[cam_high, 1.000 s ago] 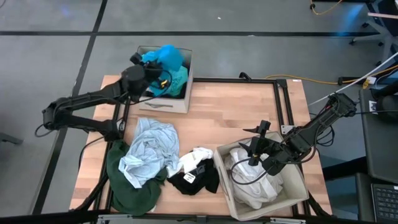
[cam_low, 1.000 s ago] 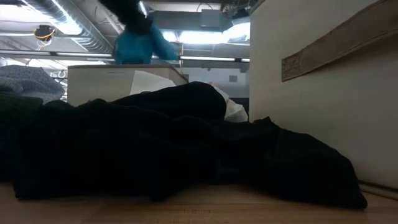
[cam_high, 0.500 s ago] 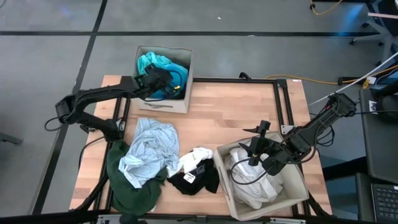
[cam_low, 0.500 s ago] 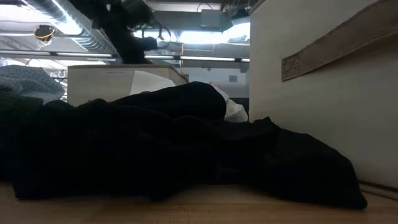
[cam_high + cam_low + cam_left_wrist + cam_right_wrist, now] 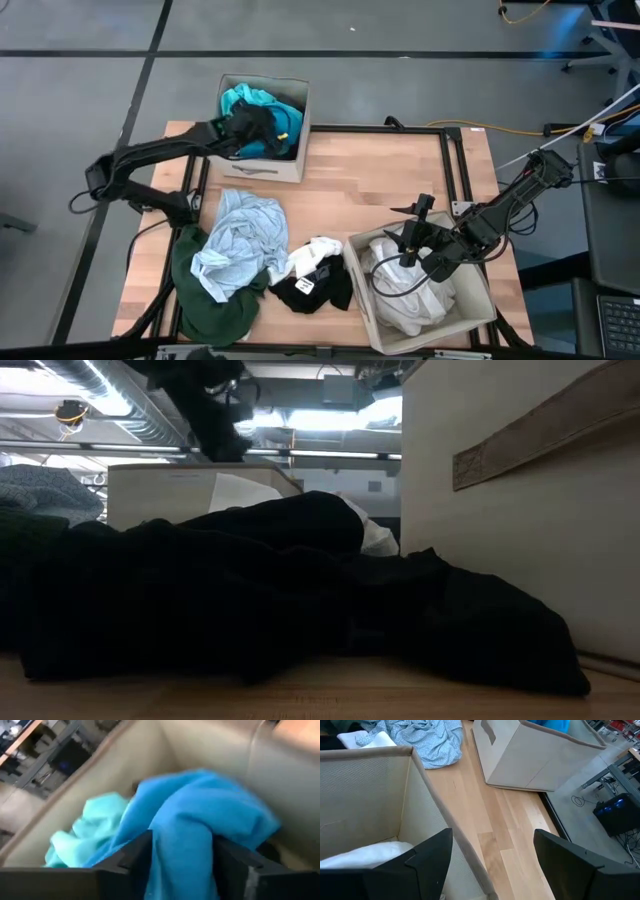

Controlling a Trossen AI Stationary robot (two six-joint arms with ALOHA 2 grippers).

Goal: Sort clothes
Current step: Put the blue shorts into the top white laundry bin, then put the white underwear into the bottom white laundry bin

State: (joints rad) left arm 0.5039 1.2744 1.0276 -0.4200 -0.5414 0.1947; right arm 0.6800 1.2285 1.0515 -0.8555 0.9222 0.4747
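Left gripper (image 5: 262,132) is reaching into the far beige box (image 5: 262,168) at the upper left of the high view, fingers parted around the bright blue garment (image 5: 200,820).

That blue piece is lying in the box beside a teal one (image 5: 240,100). Right gripper (image 5: 408,250) is hanging spread over the near box (image 5: 362,290), lower right, above white clothes (image 5: 410,300). Pale blue (image 5: 238,240), dark green (image 5: 210,305) and black (image 5: 315,290) garments are sitting heaped on the table (image 5: 370,180).
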